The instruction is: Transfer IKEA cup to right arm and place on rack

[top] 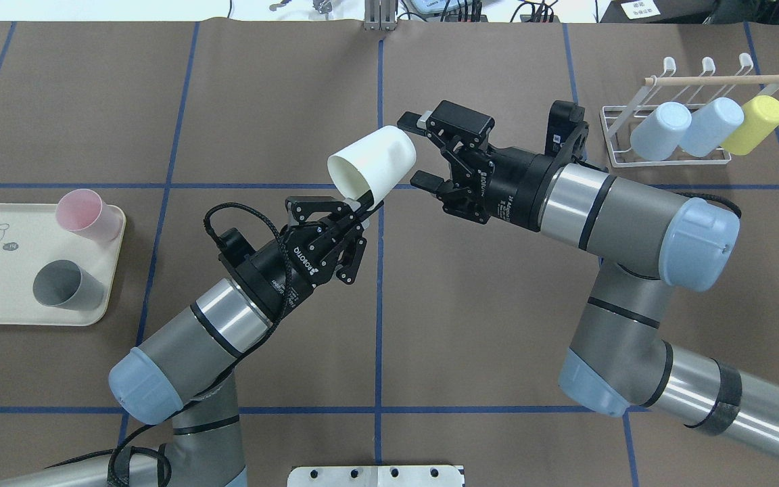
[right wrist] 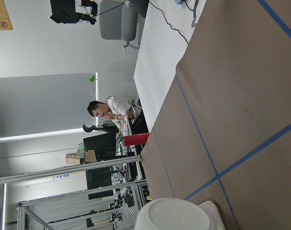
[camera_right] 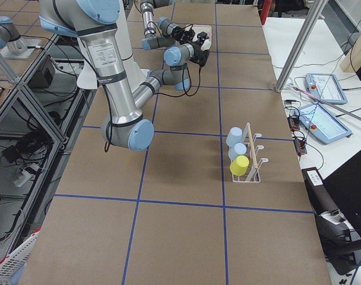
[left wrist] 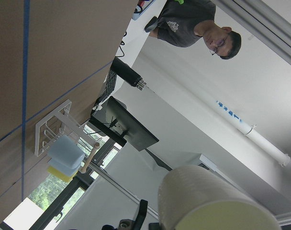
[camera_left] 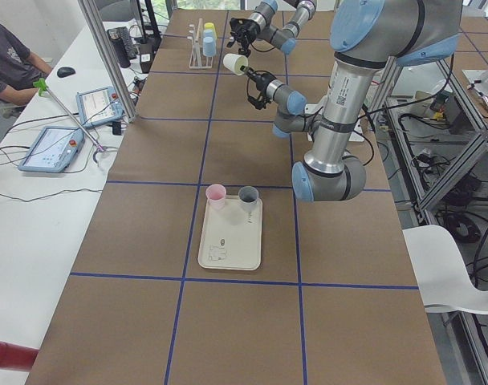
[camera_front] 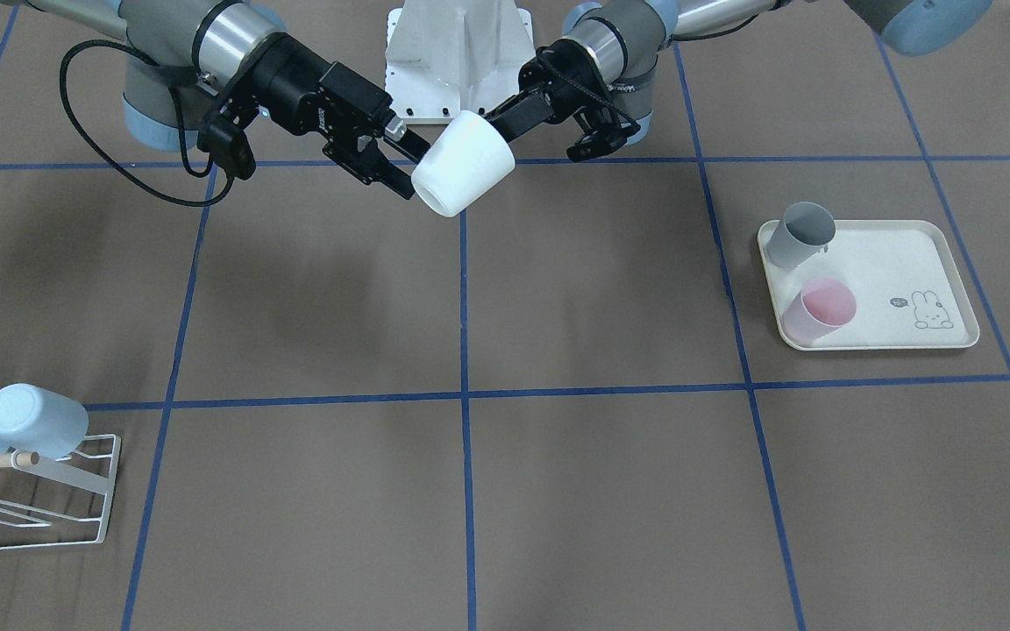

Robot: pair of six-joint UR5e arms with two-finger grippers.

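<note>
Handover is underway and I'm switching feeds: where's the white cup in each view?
Front-facing: white cup top centre.
Overhead: cup above centre.
Exterior left: cup far top.
Exterior right: cup far top.
Left wrist: cup bottom right.
Right wrist: cup bottom edge.
Landmark: rack, missing only from right wrist.

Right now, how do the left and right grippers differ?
The left gripper is shut, pinching the rim of the white cup; the right gripper is open, its fingers straddling the cup's closed base. The left gripper meets the cup at its mouth end, the right gripper at the opposite end. Shared: both are black two-finger grippers at the same tilted cup, held in mid-air.
</note>
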